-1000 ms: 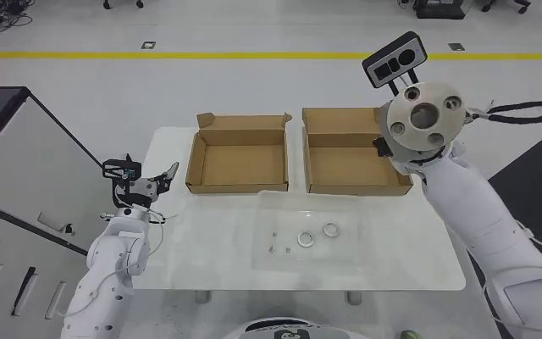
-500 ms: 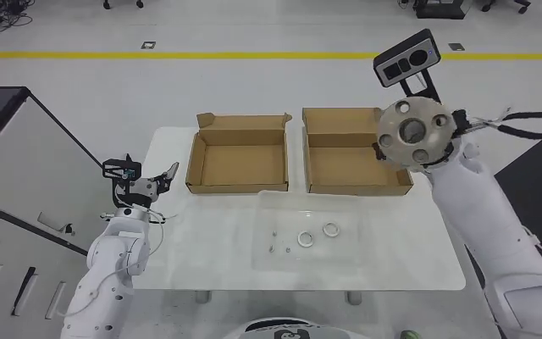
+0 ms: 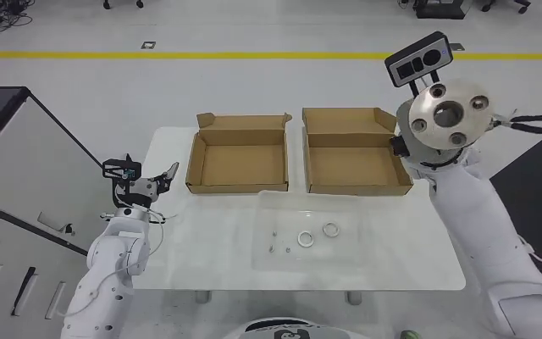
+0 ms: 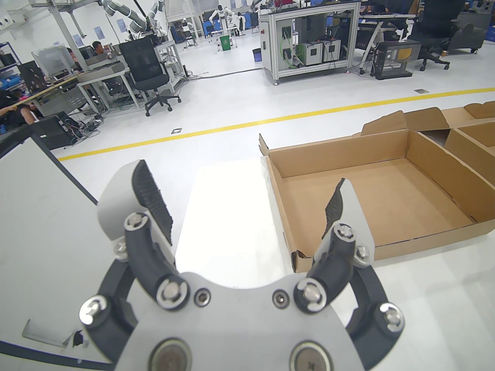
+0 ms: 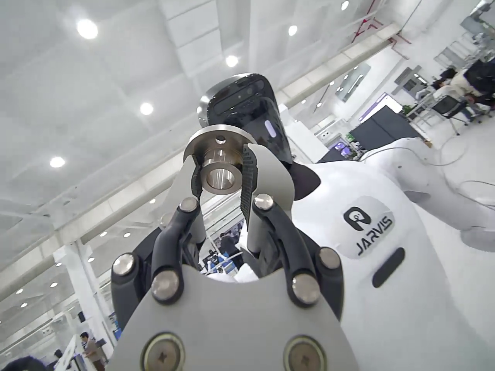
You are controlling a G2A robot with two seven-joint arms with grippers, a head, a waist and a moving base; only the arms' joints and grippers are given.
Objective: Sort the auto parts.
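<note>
The left box (image 3: 237, 165) and right box (image 3: 347, 161) sit side by side along the table's (image 3: 212, 246) far edge. Before them, mid-table, lie a left ring (image 3: 305, 240) and a right ring (image 3: 330, 229), with small parts (image 3: 275, 243) just left. Above the right box's right edge, the right gripper (image 5: 220, 173) holds a hub (image 3: 446, 119).

The left gripper (image 4: 241, 181) hangs with its fingers spread wide over the white table (image 4: 226, 233), an open cardboard box (image 4: 371, 194) close ahead and a second box (image 4: 477, 131) just beyond it.

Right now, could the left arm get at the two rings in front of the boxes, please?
Probably yes: the left gripper is open and empty, and nothing stands on the table between it and the rings, though they lie well off towards the middle.
</note>
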